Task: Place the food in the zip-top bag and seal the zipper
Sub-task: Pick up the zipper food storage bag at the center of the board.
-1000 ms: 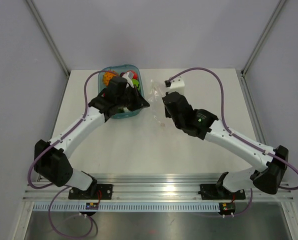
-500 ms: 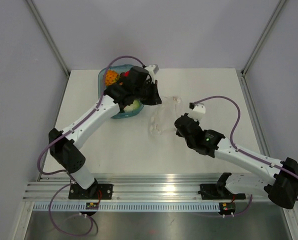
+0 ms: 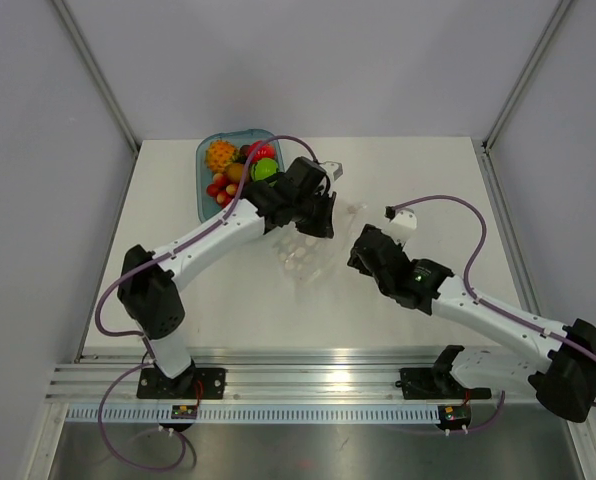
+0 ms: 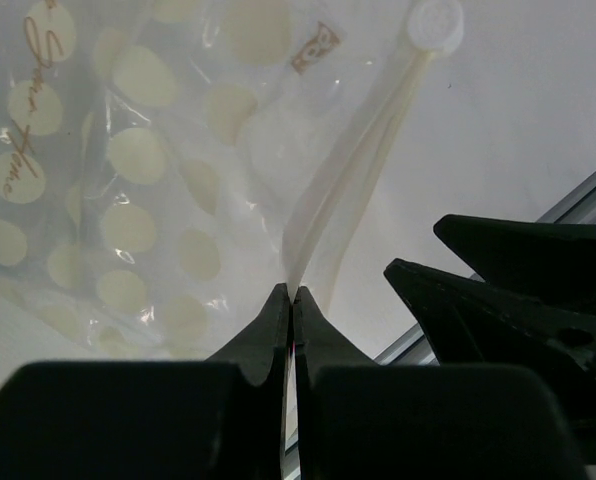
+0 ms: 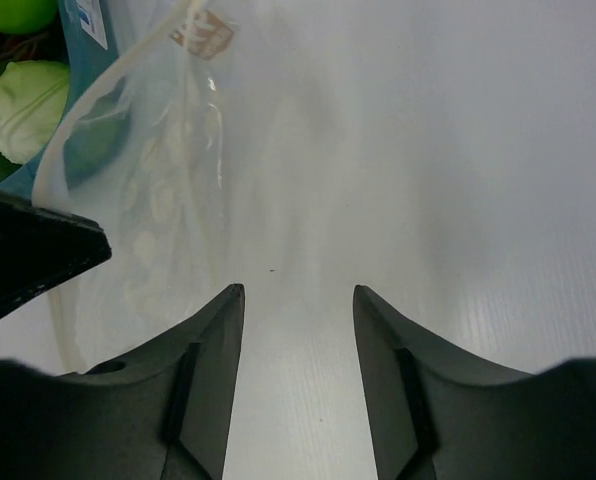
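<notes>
"Two grippers were noted at the zip-top bag (image 3: 300,250). How was each set?" was asked by the trainee.

"The left gripper (image 4: 290,295) was found pinched shut on the zipper (image 4: 350,175), at the bag's mouth edge. The right gripper (image 5: 298,295) was found with its fingers parted and nothing between them, just beside the bag. The bag was held up off the table (image 3: 228,300) by the left gripper, between both grippers, near the blue tray (image 3: 200,165), in which the food (image 3: 233,170) was contained."

"How was the bag expected to handle?"

"It was judged very light, limp and slippery. The thin film was expected to crumple and slide if pressed flat. Hold was best taken on the stiffer zipper strip, at a free stretch of the lip, so that the mouth could be drawn apart. The film itself was to be avoided."
</notes>
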Action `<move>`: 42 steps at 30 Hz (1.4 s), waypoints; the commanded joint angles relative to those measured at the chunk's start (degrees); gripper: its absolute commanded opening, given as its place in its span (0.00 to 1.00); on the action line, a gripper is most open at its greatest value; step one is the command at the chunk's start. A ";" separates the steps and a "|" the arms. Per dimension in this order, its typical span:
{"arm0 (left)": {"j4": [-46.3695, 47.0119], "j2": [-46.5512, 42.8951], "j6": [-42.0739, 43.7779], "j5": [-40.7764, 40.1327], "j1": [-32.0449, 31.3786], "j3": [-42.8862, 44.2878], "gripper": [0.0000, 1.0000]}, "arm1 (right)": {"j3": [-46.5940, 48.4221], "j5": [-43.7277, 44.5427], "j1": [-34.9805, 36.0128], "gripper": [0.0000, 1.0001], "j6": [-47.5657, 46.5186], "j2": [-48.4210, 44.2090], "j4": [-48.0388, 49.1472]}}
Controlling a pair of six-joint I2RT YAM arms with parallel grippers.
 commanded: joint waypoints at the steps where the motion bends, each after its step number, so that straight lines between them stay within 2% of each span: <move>1: 2.74 -4.66 1.23 1.40 0.15 -0.66 0.00 | 0.71 -2.57 -1.46 0.57 -1.40 0.53 1.15; 5: 3.62 -5.46 0.70 1.84 0.15 -1.10 0.00 | -0.17 -7.06 -1.64 0.59 -1.84 2.11 5.88; 10: 2.92 -5.19 0.87 1.93 0.15 -1.01 0.00 | -3.42 -10.50 -1.64 0.63 -1.93 -1.05 12.49; 17: 2.83 -5.63 0.96 1.58 0.15 -1.71 0.00 | -0.09 -12.08 -1.64 0.65 -2.98 0.79 12.66; 26: 2.57 -5.46 1.14 0.96 0.15 -2.33 0.00 | 0.44 -13.22 -1.64 0.66 -2.45 -2.55 14.07; 31: 2.83 -5.63 0.79 1.84 0.23 -2.24 0.00 | 0.88 -11.65 -1.73 0.67 -2.63 1.57 13.46; 35: 2.65 -6.68 0.61 2.10 0.23 -2.16 0.00 | 1.05 -11.38 -1.73 0.65 -2.80 7.54 16.61; 39: 2.13 -7.82 0.43 2.54 0.50 -2.15 0.00 | 2.89 -11.38 -2.43 0.48 -3.60 11.59 17.59; 40: 1.52 -8.09 0.43 2.19 0.85 -2.07 0.00 | 3.08 -10.94 -2.69 0.31 -3.77 11.60 16.98; 42: 0.72 -8.96 0.87 1.67 1.20 -2.15 0.00 | 2.90 -9.63 -3.92 0.15 -4.30 9.60 15.31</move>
